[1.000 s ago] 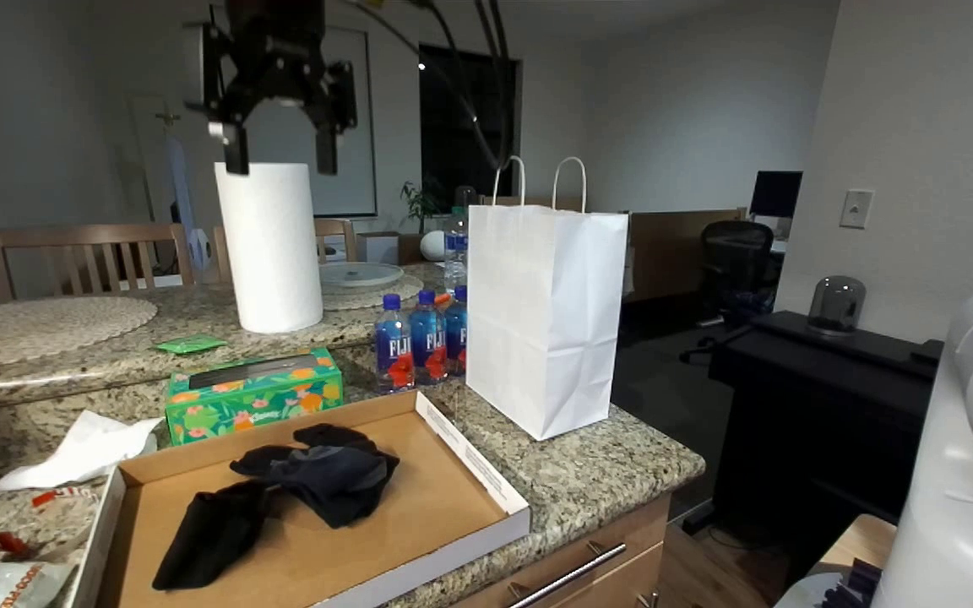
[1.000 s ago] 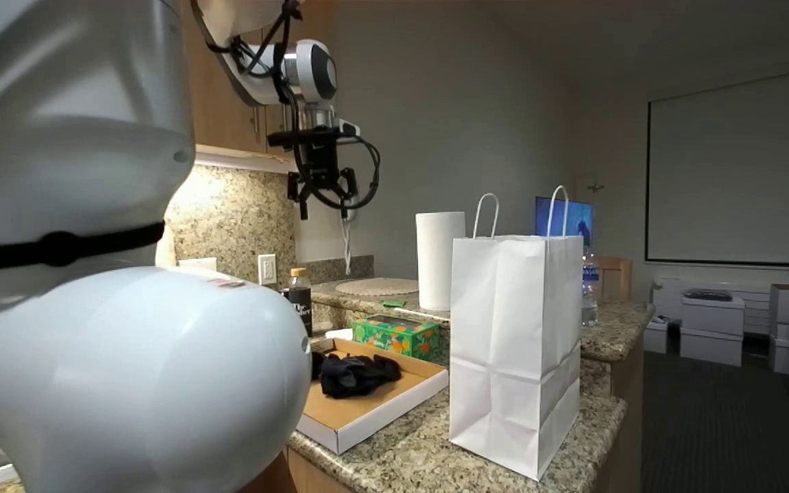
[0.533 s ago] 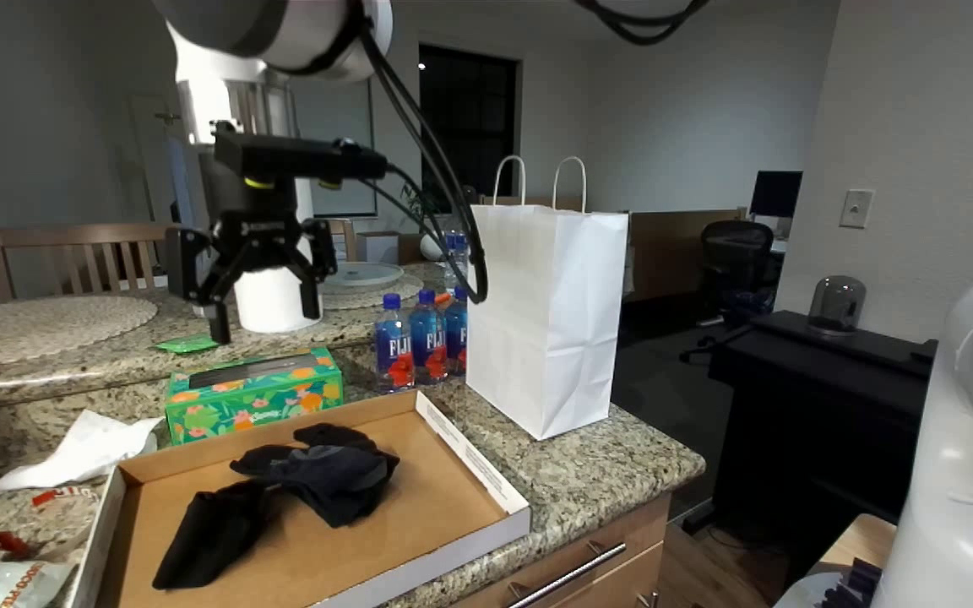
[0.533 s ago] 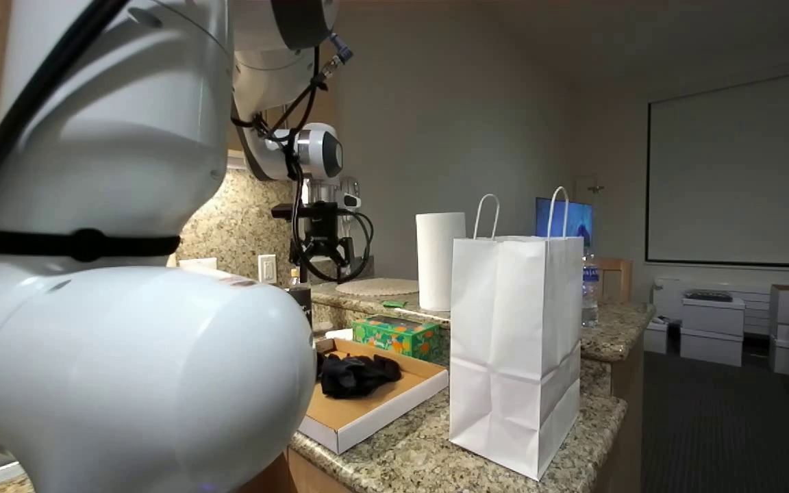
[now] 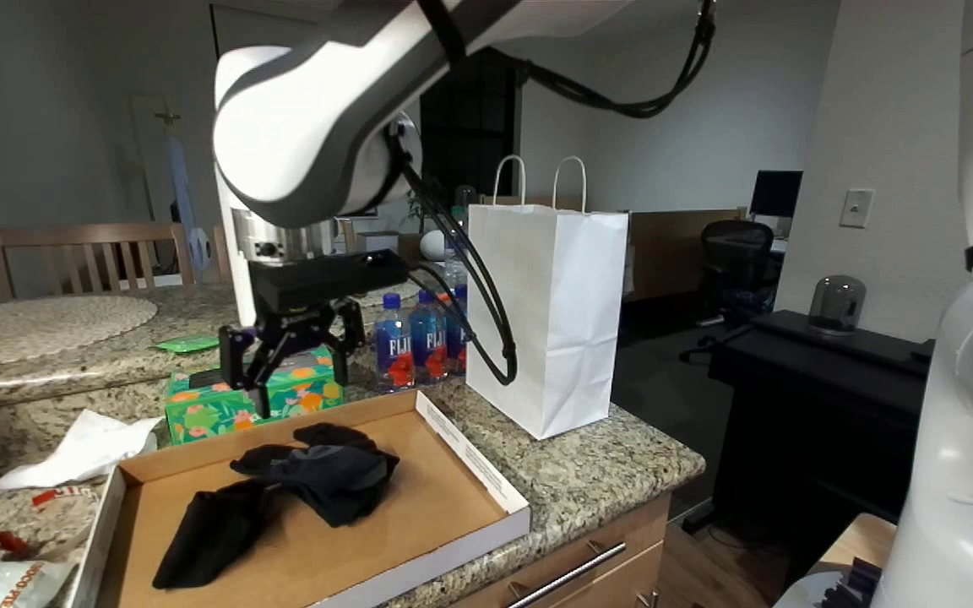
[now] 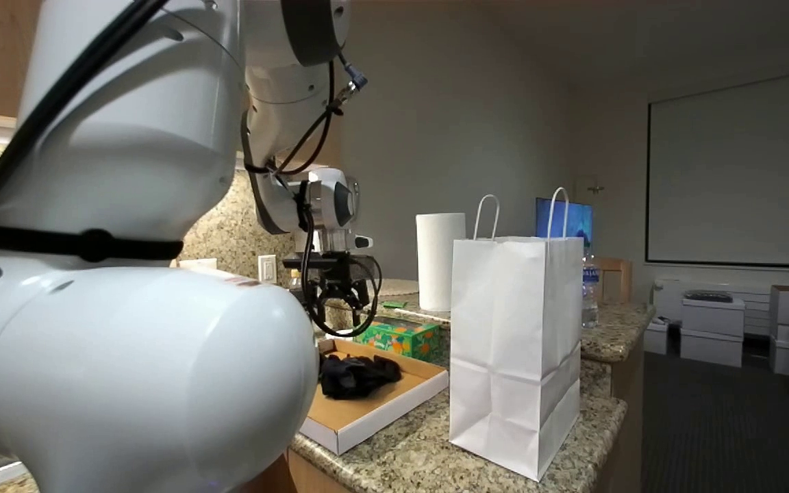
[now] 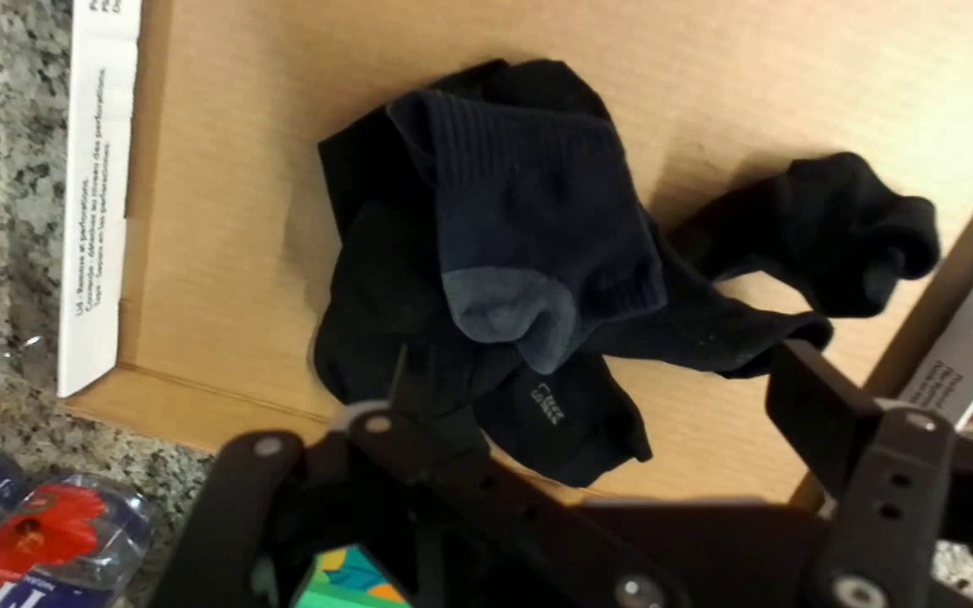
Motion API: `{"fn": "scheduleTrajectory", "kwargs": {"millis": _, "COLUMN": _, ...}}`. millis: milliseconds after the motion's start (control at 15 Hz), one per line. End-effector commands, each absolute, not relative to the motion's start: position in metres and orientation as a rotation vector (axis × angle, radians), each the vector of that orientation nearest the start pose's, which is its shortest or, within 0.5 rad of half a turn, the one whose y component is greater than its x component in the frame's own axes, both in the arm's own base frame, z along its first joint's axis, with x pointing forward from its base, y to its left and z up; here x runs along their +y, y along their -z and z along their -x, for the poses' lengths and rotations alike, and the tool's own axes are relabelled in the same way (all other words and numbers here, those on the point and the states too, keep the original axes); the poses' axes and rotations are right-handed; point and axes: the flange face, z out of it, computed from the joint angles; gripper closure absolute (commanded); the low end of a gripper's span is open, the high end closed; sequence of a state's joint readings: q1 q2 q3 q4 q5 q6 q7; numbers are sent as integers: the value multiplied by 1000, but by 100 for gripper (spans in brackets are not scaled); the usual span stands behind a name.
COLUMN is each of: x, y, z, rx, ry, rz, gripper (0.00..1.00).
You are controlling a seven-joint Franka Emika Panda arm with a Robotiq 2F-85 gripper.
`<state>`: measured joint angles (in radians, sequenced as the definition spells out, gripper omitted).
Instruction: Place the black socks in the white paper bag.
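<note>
Several black socks lie in a loose pile in a shallow cardboard tray (image 5: 427, 532). In an exterior view a dark bunch (image 5: 339, 477) lies near the tray's middle, with a black sock (image 5: 212, 540) towards its front left. The wrist view shows a navy sock with a grey heel (image 7: 537, 186) on top of black ones (image 7: 385, 287). The white paper bag (image 5: 520, 312) stands upright with its handles up, also in an exterior view (image 6: 504, 342); its inside is hidden. My gripper (image 5: 301, 387) is open and empty, above the tray's back edge, apart from the socks; its fingers spread wide (image 7: 816, 405).
A green tissue box (image 5: 254, 397) stands behind the tray, close below the gripper. Several water bottles (image 5: 402, 346) stand between tray and bag. A paper towel roll (image 6: 440, 260) stands on the raised counter. A crumpled tissue (image 5: 85, 447) and a wrapper (image 5: 13, 583) lie beside the tray.
My gripper has come down from high up, in front of the paper towel roll, to just above the tray's back edge. It stays open. The socks, tray and bag have not moved.
</note>
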<state>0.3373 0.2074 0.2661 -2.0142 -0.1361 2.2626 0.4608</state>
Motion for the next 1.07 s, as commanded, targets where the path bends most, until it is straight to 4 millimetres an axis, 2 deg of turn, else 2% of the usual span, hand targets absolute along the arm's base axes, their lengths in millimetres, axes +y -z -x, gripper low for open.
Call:
{"fn": "scheduleTrajectory", "kwargs": {"millis": 0, "x": 314, "y": -331, "z": -495, "rx": -336, "ry": 125, "rz": 3164, "gripper": 0}}
{"fn": "scheduleTrajectory", "kwargs": {"millis": 267, "x": 296, "y": -305, "z": -508, "rx": -307, "ry": 150, "rz": 3151, "gripper": 0}}
{"fn": "scheduleTrajectory", "kwargs": {"millis": 533, "x": 286, "y": -283, "z": -522, "rx": -332, "ry": 148, "rz": 3125, "gripper": 0}}
{"fn": "scheduleTrajectory", "kwargs": {"millis": 867, "x": 295, "y": -252, "z": -521, "rx": -432, "ry": 60, "rz": 3086, "gripper": 0}}
{"fn": "scheduleTrajectory", "kwargs": {"millis": 933, "x": 296, "y": -246, "z": -519, "rx": -437, "ry": 38, "rz": 3087, "gripper": 5}}
{"fn": "scheduleTrajectory", "kwargs": {"millis": 1000, "x": 297, "y": -241, "z": -518, "rx": -426, "ry": 16, "rz": 3090, "gripper": 26}}
